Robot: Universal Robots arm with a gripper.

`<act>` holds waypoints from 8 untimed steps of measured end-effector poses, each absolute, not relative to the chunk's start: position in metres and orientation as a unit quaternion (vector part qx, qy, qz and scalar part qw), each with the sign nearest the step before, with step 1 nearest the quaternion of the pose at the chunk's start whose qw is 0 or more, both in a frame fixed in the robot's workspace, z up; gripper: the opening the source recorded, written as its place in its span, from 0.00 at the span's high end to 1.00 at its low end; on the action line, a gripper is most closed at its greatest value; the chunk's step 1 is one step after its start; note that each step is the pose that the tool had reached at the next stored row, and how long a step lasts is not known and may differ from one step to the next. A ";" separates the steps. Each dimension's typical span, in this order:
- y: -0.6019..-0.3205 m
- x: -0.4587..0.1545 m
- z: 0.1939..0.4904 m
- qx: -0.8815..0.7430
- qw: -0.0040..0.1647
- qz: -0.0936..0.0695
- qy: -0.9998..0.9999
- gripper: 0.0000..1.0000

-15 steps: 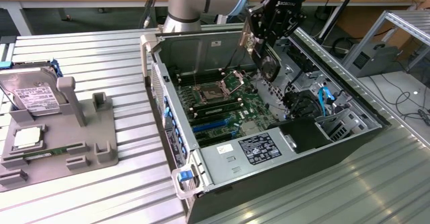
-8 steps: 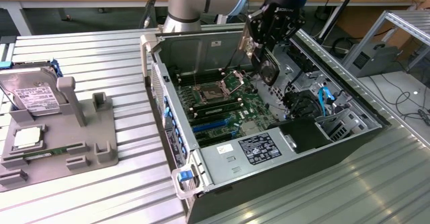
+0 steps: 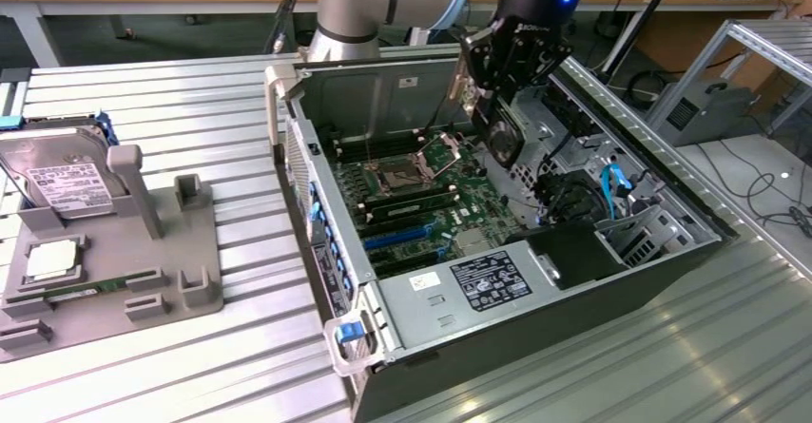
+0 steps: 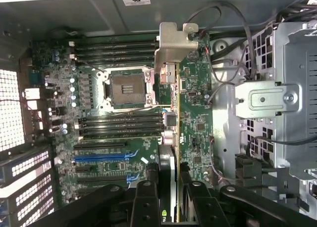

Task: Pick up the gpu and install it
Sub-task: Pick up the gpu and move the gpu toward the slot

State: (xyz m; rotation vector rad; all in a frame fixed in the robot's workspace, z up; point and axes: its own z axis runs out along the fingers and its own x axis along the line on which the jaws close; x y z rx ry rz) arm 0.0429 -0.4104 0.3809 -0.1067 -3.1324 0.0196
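The tool (image 3: 499, 100) is clamped on the gpu (image 3: 504, 136), which it holds above the open computer case (image 3: 368, 95), over the far part of the motherboard (image 3: 438, 209). In the exterior view the card is held about level by the tool, its long axis running from the far wall towards the near side. One broad face, with a round fan outline, is turned roughly toward the exterior camera.

In the wrist view the gpu (image 4: 170, 167) is seen edge-on, pinched between the two dark fingers (image 4: 147, 200) of the tool (image 4: 171, 202). It runs straight away from them, and its silver bracket (image 4: 176, 44) is at the far end.

The card's lower edge stands out against the lighter metal of the case in the exterior view. Whether it touches the motherboard (image 4: 198, 123) or hangs clear of it cannot be told. The arm is cut off by the upper edge of that picture.

The case lies on its side on the ribbed metal bench (image 3: 609, 366). It holds the motherboard with a bare processor socket (image 3: 397, 171) (image 4: 126, 86), a labelled power supply (image 3: 489, 280) at the near end, and a metal drive cage (image 4: 267, 98) among loose cables.

Well apart, on the exterior view's left, a grey stand (image 3: 190, 290) carries an upright hard drive (image 3: 57, 171). The stand is partly cut off by the picture's edge.
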 end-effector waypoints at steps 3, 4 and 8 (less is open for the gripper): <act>-0.410 0.043 0.380 -0.034 0.004 0.006 -0.999 0.73; -0.410 0.043 0.380 -0.034 0.004 0.006 -0.999 0.73; -0.410 0.043 0.380 -0.034 0.004 0.006 -0.999 0.73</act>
